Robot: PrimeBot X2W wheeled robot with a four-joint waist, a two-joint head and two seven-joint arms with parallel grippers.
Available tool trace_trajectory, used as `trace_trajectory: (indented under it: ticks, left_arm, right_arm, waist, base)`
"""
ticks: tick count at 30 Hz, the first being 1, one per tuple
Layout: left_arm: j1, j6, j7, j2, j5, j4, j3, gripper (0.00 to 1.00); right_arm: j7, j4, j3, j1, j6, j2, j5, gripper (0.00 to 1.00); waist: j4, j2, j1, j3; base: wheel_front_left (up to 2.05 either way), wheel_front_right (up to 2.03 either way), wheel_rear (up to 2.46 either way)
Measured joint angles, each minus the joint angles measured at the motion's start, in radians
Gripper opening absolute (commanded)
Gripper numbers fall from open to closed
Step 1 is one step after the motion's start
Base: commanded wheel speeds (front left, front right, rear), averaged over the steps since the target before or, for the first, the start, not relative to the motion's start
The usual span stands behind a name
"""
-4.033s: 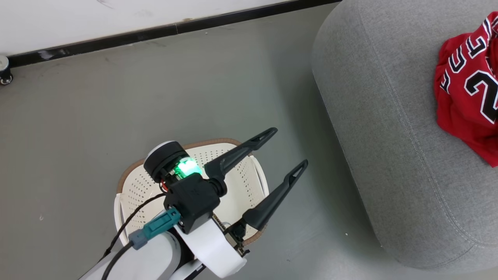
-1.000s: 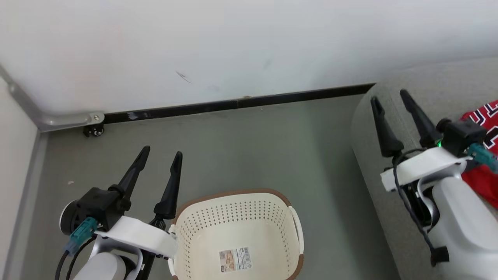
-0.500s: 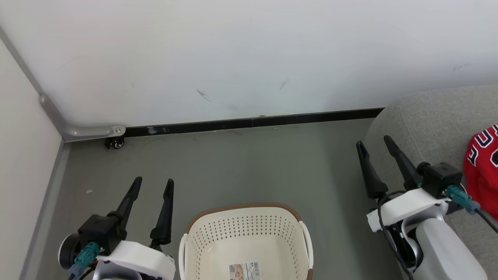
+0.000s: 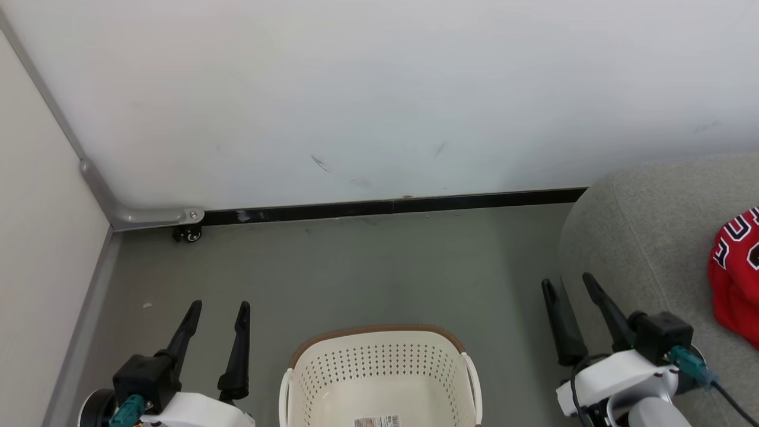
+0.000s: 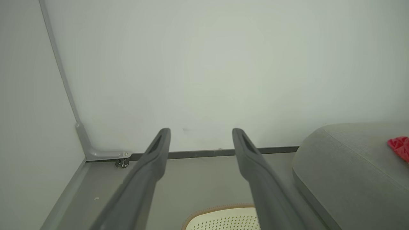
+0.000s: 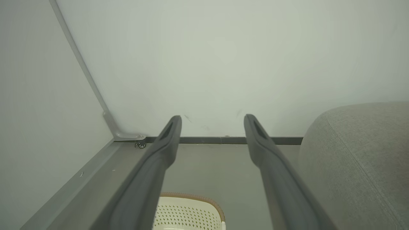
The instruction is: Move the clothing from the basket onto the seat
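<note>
The cream basket (image 4: pixel 373 330) with its brown rim stands on the floor at the bottom middle; the part of its inside in view holds no clothing, and a paper label (image 4: pixel 379 421) lies on its floor. The grey seat (image 4: pixel 646 237) fills the right side, with red clothing (image 4: pixel 735 279) with black-and-white letters lying on it at the right edge. My left gripper (image 4: pixel 219 306) stands open left of the basket, holding nothing. My right gripper (image 4: pixel 566 281) stands open at the seat's near-left edge, also holding nothing. The left wrist view has the left gripper (image 5: pixel 200 131), the basket (image 5: pixel 223 218), the seat (image 5: pixel 351 166) and the clothing (image 5: pixel 399 145).
A white wall with a black skirting strip (image 4: pixel 391 206) closes the far side. A pale panel on a metal rail with a small caster (image 4: pixel 188 234) forms the left corner. Grey floor (image 4: pixel 367 267) lies between basket, wall and seat. The right wrist view has the right gripper (image 6: pixel 212 117) and the basket (image 6: pixel 188 212).
The head camera has tilted up, shifting everything down the view. Both open grippers have drawn back toward the bottom edge. Four seconds ago the left gripper hung over the basket; now it is beside it.
</note>
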Motion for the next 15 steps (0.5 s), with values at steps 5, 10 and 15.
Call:
trace_trajectory:
  ticks: [5, 10, 15]
  left_arm:
    - [0.023, 0.01, 0.0, -0.001, 0.021, 0.0, 0.001, 1.0]
    - [0.041, 0.01, 0.0, -0.002, 0.036, 0.003, 0.0, 1.0]
    - [0.042, 0.01, 0.0, -0.01, 0.038, 0.003, 0.009, 1.0]
  right_arm:
    - [0.005, -0.023, -0.016, 0.044, 0.0, 0.016, -0.019, 1.0]
    - [0.015, -0.054, -0.033, 0.071, 0.0, 0.024, -0.05, 1.0]
    - [0.019, -0.08, -0.046, 0.101, 0.0, 0.03, -0.062, 1.0]
  waist:
    - [0.002, 0.0, 0.0, -0.01]
    - [0.0, 0.0, 0.0, -0.015]
    - [0.0, 0.0, 0.0, -0.015]
  base:
    - [0.0, 0.0, 0.0]
    - [0.0, 0.0, 0.0]
    - [0.0, 0.0, 0.0]
